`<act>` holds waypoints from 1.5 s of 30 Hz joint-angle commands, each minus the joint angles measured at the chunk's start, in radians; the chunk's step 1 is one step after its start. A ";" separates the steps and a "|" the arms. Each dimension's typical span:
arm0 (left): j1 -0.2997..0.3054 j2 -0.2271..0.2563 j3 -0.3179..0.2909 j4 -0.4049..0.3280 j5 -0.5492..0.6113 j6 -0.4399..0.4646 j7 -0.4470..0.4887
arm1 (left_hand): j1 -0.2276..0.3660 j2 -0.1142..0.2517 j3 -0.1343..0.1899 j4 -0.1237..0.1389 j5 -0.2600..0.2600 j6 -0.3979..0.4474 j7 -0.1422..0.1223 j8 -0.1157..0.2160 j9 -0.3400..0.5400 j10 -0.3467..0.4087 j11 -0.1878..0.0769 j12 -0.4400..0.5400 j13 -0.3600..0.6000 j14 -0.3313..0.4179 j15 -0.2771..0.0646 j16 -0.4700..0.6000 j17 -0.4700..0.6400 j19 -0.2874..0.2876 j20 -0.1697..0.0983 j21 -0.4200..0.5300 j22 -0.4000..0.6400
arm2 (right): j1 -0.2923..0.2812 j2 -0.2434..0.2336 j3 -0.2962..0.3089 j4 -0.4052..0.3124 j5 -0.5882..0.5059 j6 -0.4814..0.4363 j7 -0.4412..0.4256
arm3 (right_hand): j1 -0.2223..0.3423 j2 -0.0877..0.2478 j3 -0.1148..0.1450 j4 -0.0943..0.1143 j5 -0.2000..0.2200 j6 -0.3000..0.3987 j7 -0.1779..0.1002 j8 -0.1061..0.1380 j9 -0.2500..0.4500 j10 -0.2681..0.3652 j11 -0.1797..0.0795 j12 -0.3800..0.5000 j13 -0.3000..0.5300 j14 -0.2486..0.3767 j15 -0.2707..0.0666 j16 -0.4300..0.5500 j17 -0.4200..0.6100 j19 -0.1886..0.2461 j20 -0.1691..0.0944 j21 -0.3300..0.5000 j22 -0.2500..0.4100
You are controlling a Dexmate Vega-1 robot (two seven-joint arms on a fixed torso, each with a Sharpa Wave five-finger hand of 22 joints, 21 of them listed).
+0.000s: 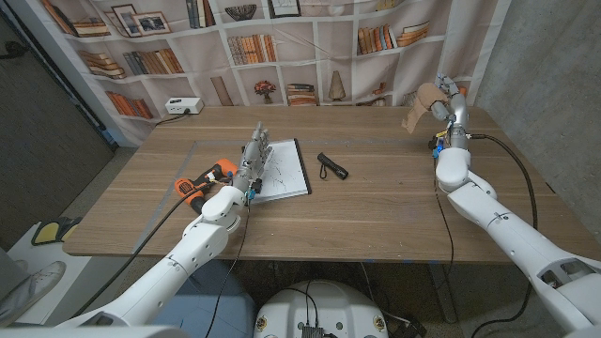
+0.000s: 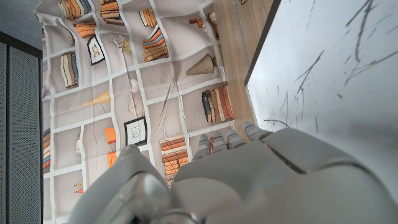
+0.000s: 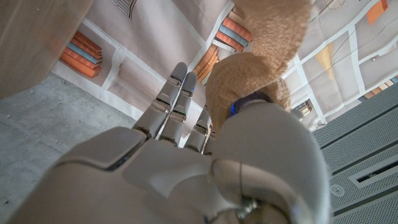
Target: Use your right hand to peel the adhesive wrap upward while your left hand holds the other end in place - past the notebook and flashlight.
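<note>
Two robot hands: both in shot, well apart across the wooden worktop (image 1: 376, 202).
Right robot hand (image 1: 445, 94): raised above the far right corner, fingers closed on a tan, fuzzy piece of adhesive wrap (image 1: 419, 105). In the right wrist view the wrap (image 3: 261, 68) bunches against the fingers (image 3: 177, 93) and runs up beyond them.
Left robot hand (image 1: 254, 155): raised over the left edge of the white notebook (image 1: 282, 171) — fingers extended, pointing away from the robot. It pins no wrap beneath it.
Left wrist view: fingertips (image 2: 227, 140) reach along the scribbled white page (image 2: 336, 68), nothing visibly gripped.
Flashlight (image 1: 331, 166): small, black, just right of the notebook, lying at a slant.
Key relation: the visible wrap sits at the right robot hand, far right of the notebook and flashlight, hanging short and roughly upright — no strip can be made out stretching toward the left hand.
Judgement: no peel can be seen under way.
Orange tool (image 1: 202, 181): near the left arm.
</note>
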 commanded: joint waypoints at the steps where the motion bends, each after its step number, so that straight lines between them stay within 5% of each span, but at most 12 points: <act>1: 0.001 0.003 0.000 -0.006 -0.001 0.000 -0.005 | -0.007 -0.003 0.008 0.000 -0.003 0.005 0.000 -0.001 0.004 0.008 0.001 0.001 0.004 0.001 0.001 0.000 0.002 0.003 0.002 0.004 0.003 | -0.024 0.016 0.044 0.000 0.086 0.122 0.117 | -0.056 -0.019 -0.032 0.021 0.013 0.015 0.005 0.009 -0.001 -0.002 0.018 -0.019 -0.010 -0.012 -0.174 -0.029 -0.017 0.007 -0.048 0.005 0.001; 4: 0.000 0.004 0.000 -0.007 -0.001 0.002 -0.006 | -0.007 -0.003 0.008 0.000 -0.003 0.005 0.000 -0.002 0.004 0.008 0.001 0.000 0.004 0.001 0.000 0.000 0.002 0.003 0.001 0.004 0.003 | -0.023 0.019 0.045 0.012 0.098 0.149 0.151 | -0.131 -0.040 -0.071 0.055 0.020 0.008 0.012 0.007 -0.002 -0.017 0.028 -0.046 -0.027 -0.029 -0.172 -0.066 -0.046 -0.006 -0.040 -0.006 -0.002; 19: -0.003 0.008 0.000 -0.004 -0.008 0.004 -0.019 | -0.008 -0.002 0.009 0.000 -0.003 0.004 -0.001 -0.002 0.004 0.008 0.001 0.000 0.004 0.001 0.000 0.000 0.002 0.003 0.002 0.004 0.003 | -0.036 0.041 0.057 -0.007 0.194 0.166 0.282 | -0.250 -0.069 -0.134 0.101 0.029 -0.001 0.043 0.007 -0.004 -0.032 0.059 -0.105 -0.062 -0.061 -0.159 -0.122 -0.097 -0.046 -0.010 -0.040 -0.007; 31: -0.006 0.010 0.000 0.002 -0.011 0.004 -0.027 | -0.009 -0.003 0.011 0.000 -0.003 0.004 -0.001 -0.002 0.004 0.008 0.002 0.000 0.004 0.002 0.000 0.000 0.002 0.003 0.001 0.004 0.003 | -0.046 0.070 0.052 -0.035 0.338 0.188 0.445 | -0.273 -0.078 -0.148 0.104 0.030 -0.005 0.054 0.006 -0.006 -0.040 0.069 -0.127 -0.076 -0.072 -0.150 -0.138 -0.114 -0.065 0.001 -0.057 -0.010; 45: -0.002 0.011 -0.001 -0.003 -0.010 0.001 -0.025 | -0.009 -0.003 0.012 0.000 -0.003 0.003 -0.001 -0.003 0.004 0.008 0.001 0.000 0.004 0.003 0.000 0.000 0.002 0.003 0.001 0.004 0.003 | -0.061 0.074 0.041 -0.072 0.379 0.172 0.518 | -0.317 -0.088 -0.171 0.115 0.030 -0.009 0.068 0.005 -0.008 -0.034 0.086 -0.147 -0.092 -0.085 -0.125 -0.151 -0.129 -0.070 0.020 -0.073 -0.012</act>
